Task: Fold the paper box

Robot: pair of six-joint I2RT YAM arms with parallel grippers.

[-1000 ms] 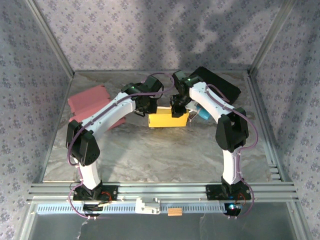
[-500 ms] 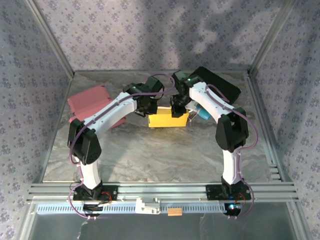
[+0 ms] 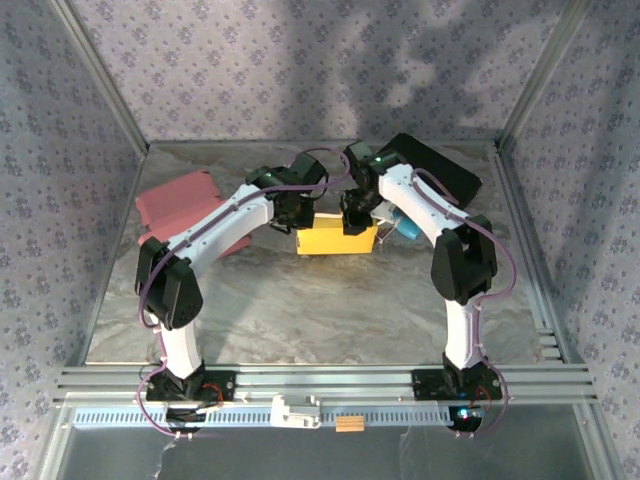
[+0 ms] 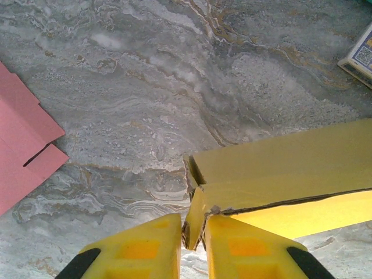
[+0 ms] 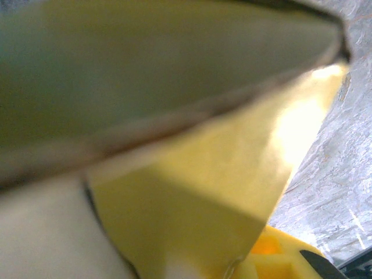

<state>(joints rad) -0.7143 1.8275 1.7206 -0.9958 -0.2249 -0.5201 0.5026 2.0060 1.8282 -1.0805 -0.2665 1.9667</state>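
Yellow paper box (image 3: 335, 238) is sitting on the far middle of the table (image 3: 330, 310), between the two wrists, and it is looking only partly formed. In the left wrist view its long wall is standing up as a doubled panel, while a short corner flap (image 4: 195, 203) is sticking out loose at the end, not yet tucked in. My judgement is that the work is somewhere in its middle: the long sides are taking shape, but the ends are waiting to be turned in and locked. The left gripper (image 4: 193, 225) is pinching that corner flap, with its yellow fingers (image 4: 145, 244) closing on either face of the card. The right gripper (image 3: 352, 222) is pressing in at the box's right end. In its own view, yellow card is crowding the lens, so I cannot tell whether its jaws are clamping the wall or merely resting against it. Counting what is lying about: one yellow box, one flat pink cardboard sheet (image 3: 180, 200) to the left, one black flat object (image 3: 440, 165) at the far right, one blue object (image 3: 405, 228) partly hidden by the right arm, and one small printed carton (image 4: 357, 55).
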